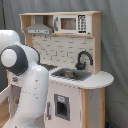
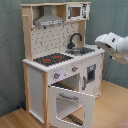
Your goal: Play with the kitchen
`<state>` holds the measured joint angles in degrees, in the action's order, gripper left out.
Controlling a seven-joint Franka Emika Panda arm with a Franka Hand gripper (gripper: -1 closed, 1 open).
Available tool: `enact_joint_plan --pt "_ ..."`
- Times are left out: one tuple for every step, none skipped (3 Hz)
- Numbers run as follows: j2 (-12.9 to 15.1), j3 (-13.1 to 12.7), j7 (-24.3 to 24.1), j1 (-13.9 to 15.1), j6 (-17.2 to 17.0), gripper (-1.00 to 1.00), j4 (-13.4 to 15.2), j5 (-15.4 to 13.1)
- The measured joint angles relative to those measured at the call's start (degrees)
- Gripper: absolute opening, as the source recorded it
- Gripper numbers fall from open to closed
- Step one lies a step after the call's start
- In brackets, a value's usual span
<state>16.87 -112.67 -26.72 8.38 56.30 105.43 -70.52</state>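
The kitchen is a tall toy of light wood and white panels, seen in both exterior views. It has a black faucet over a grey sink, a grey hood and a red-ringed hob. The oven door hangs open towards the front. My white arm fills the first exterior view's left and hides the hob there. In the second exterior view the arm hovers to the right of the sink end of the counter. Its dark fingertips just show.
A toy microwave sits on the top shelf. A grey curtain hangs behind the kitchen. The kitchen stands on a wooden floor. A white rail shows at the first exterior view's lower left.
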Motion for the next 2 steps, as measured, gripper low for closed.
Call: enact_joint_plan --pt "-4.77 1.7 3.34 0.0 3.2 1.0 1.46 -0.79" --pt "-8.83 3.92 6.92 0.01 6.89 1.0 2.62 -1.47"
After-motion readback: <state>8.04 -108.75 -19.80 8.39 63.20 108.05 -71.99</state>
